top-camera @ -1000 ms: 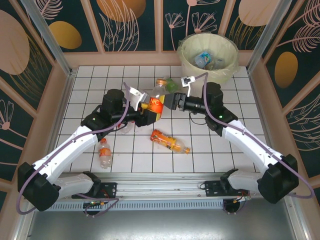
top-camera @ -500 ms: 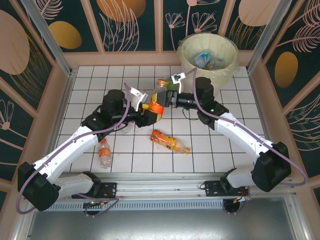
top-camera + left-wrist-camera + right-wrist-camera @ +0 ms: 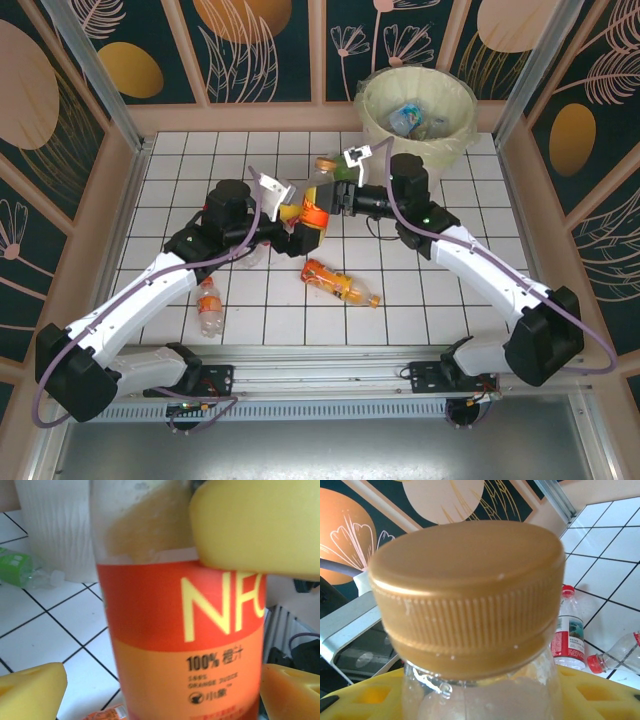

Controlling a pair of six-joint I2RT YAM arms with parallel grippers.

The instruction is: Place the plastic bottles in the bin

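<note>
held bottle: NFC orange juice bottle [image 3: 311, 208], clear with an orange label and gold cap [image 3: 467, 592], centre of the top view, lifted off the tiled table [image 3: 180, 170], between the two grippers
right gripper: right gripper [image 3: 325, 188] clamped on the bottle just under the cap, yellow fingers [image 3: 362, 697] pressed to both sides of the clear shoulder
extra pad: a yellow pad [image 3: 255, 525] at upper right of the left wrist view lies against the bottle just above the label
left gripper: left gripper [image 3: 298, 218] at the label end, jaws apart; lower-left pad [image 3: 30, 690] stands clear of the label with tile showing in the gap; lower-right pad [image 3: 292, 692] is just beside the bottle edge, contact unclear
bin: bin [image 3: 366, 112] at upper right of the top view, at the far edge of the table beyond the right gripper, pale bag over the rim, bottles inside [image 3: 408, 117]
loose bottles, top view: orange-labelled bottle [image 3: 338, 281] lying on its side on the tiles just below the grippers; red-labelled bottle [image 3: 208, 306] at lower left, just beside the left arm [image 3: 150, 285]
right wrist background: red-capped bottle [image 3: 568, 637] with a red label at right of frame; clear bottle [image 3: 619, 656] with a red cap at the right edge, on the tiles
left wrist background: green-labelled bottle [image 3: 15, 566] lying on the tiles at the left edge
</note>
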